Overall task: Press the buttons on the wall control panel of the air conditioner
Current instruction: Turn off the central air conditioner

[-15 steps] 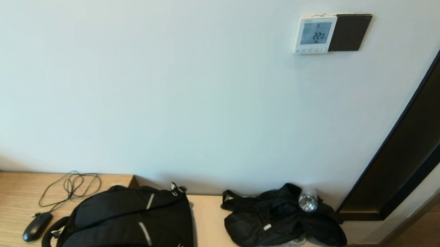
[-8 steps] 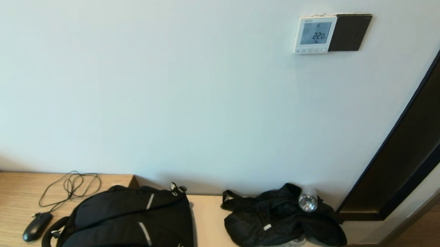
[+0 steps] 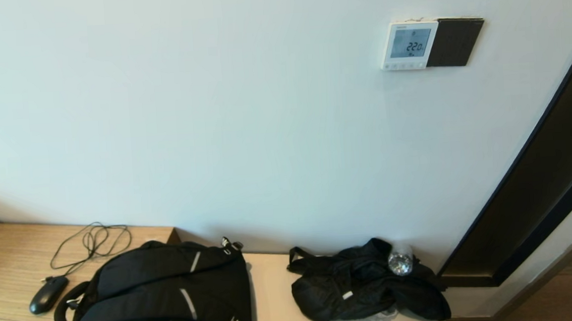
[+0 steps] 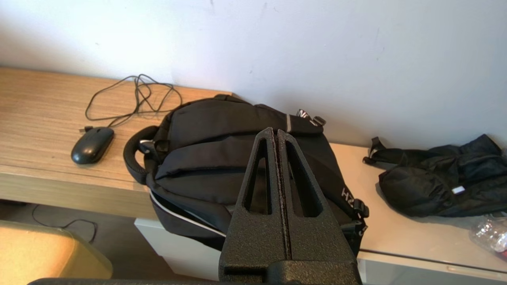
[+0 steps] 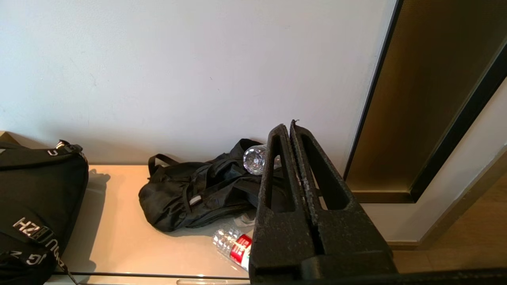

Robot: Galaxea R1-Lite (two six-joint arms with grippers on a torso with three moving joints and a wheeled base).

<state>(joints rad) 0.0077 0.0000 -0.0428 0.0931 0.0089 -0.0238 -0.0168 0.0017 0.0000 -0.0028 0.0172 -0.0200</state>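
The air conditioner's wall control panel (image 3: 409, 45) is a small white square with a grey screen reading 22.0, high on the wall at the right of the head view. Its row of small white buttons (image 3: 403, 66) runs along its lower edge. Neither gripper shows in the head view. My left gripper (image 4: 275, 132) is shut and empty, low in front of the black backpack. My right gripper (image 5: 289, 126) is shut and empty, low near the black bag and far below the panel. The panel shows in neither wrist view.
A plain black square panel (image 3: 454, 42) adjoins the white panel on its right. Below are a black backpack (image 3: 165, 297), a mouse (image 3: 48, 294) with its cable, a black bag (image 3: 363, 285), plastic bottles (image 5: 233, 245) and a dark door frame (image 3: 540, 174) at the right.
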